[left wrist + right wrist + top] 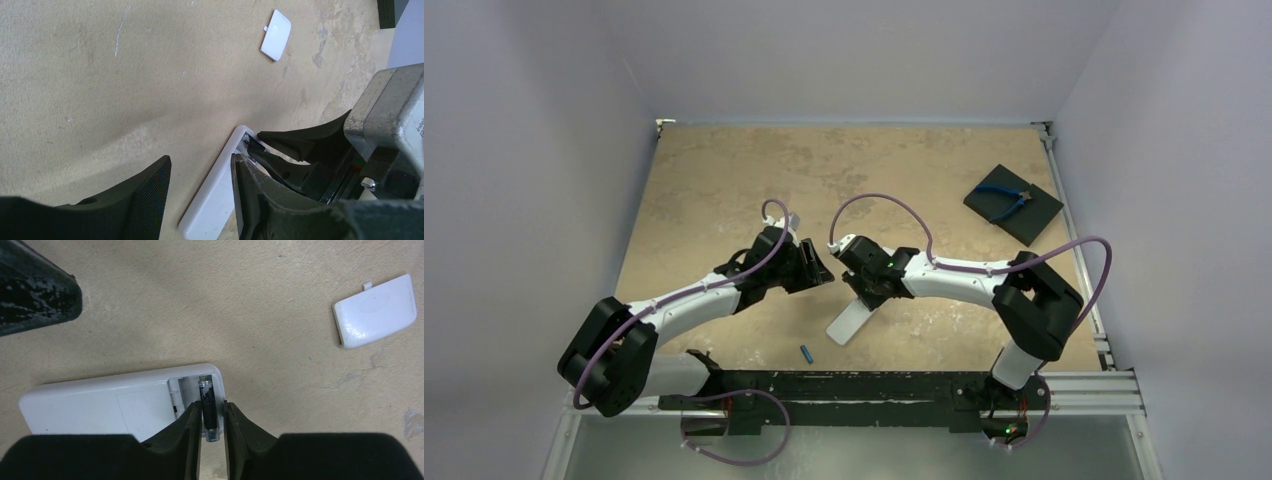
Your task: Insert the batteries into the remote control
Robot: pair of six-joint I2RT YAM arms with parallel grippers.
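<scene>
The white remote control (100,407) lies back up on the table, its battery bay open at one end. It also shows in the top view (846,325) and the left wrist view (212,202). My right gripper (212,412) is closing on the dark battery (208,405). The battery's far end is at the bay's spring and its near end sticks out past the remote's edge. My left gripper (201,159) is open and low over the table. The remote's closed end lies clear of its fingers. The blue battery (806,352) lies loose near the front edge.
The white battery cover (375,312) lies on the table beyond the remote and also shows in the left wrist view (276,35). A black square pad (1014,205) with blue-handled pliers (1004,200) sits at the back right. The two grippers (824,270) (864,298) are close together.
</scene>
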